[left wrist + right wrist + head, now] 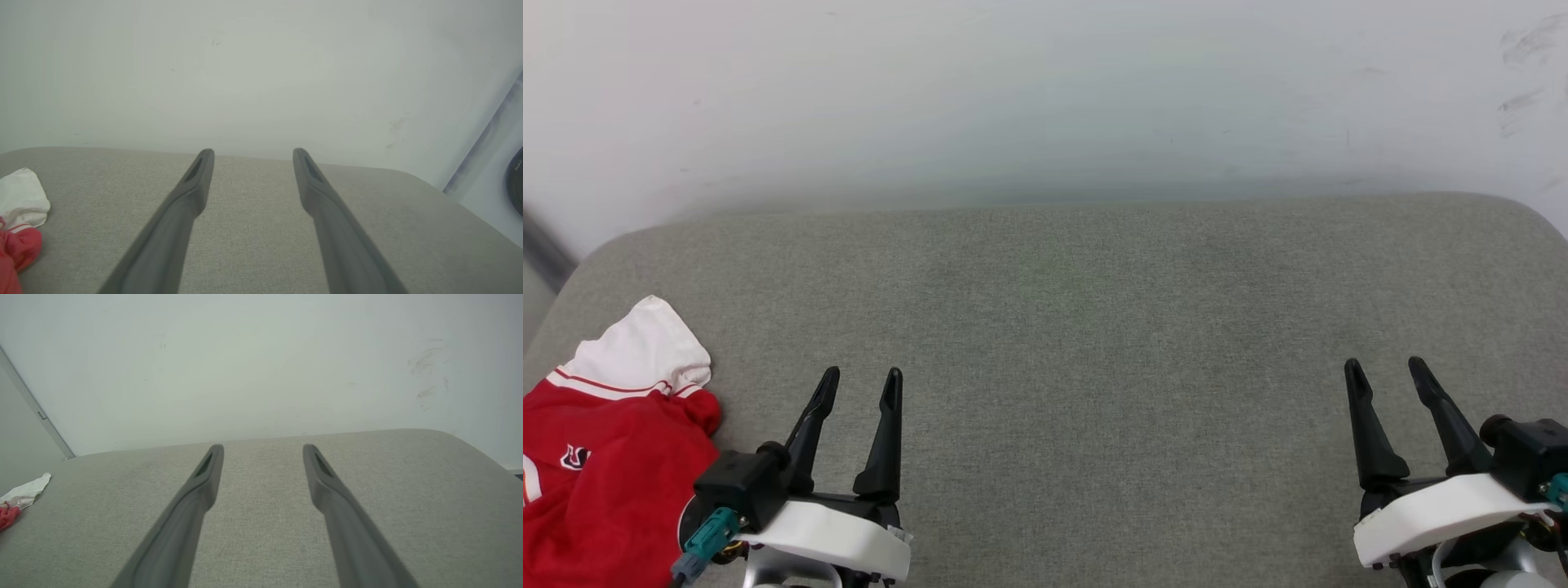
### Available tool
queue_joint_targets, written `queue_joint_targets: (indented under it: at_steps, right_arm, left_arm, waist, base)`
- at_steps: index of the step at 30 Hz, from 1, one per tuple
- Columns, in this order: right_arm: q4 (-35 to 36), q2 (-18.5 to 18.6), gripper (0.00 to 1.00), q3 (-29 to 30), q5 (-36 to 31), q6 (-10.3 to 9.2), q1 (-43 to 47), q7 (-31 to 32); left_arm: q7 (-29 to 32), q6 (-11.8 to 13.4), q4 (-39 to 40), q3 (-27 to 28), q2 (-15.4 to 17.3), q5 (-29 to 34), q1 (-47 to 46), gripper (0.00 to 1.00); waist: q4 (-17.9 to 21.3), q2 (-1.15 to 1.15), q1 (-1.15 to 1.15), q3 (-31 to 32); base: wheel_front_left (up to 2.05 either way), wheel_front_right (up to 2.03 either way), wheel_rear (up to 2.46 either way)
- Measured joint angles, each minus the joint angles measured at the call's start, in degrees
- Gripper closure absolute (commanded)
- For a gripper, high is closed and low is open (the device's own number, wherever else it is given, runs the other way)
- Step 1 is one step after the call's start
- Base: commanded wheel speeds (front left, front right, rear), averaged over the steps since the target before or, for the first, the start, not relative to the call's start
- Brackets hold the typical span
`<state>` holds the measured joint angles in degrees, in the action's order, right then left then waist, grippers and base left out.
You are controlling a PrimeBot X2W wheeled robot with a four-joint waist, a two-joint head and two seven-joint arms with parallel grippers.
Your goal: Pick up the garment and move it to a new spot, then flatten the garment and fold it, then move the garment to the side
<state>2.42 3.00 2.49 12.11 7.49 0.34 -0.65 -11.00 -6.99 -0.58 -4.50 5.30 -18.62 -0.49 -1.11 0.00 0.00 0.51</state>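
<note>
The garment (605, 441), red with a white striped-trim sleeve and a bit of black print, lies bunched at the near left corner of the grey cushioned surface (1094, 327), cut off by the picture's left edge. My left gripper (862, 382) hovers open just to its right, nothing between its fingers. At the near right my right gripper (1384, 369) is open and empty too. In the left wrist view the garment (20, 220) shows at the left edge, left of the open gripper (253, 157). The right wrist view has the garment (20, 496) far left and the open gripper (263, 451).
A pale wall (1045, 98) rises right behind the cushion's rounded back edge. The cushion's corners curve away at the far left and far right. A dark strip (543, 245) runs down at the far left beside the wall.
</note>
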Motion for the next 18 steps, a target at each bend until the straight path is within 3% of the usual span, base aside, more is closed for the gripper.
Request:
queue_joint_targets:
  at_steps: [18]
  right_arm:
    - [0.5,0.0,0.0,0.7,-4.9,0.01,0.3,-1.1]
  left_arm:
    - [-2.1,0.0,-1.5,-0.1,-0.4,6.5,0.4,0.0]
  waist:
    - [-0.2,0.0,0.0,0.1]
  base:
    - [0.0,0.0,0.0]
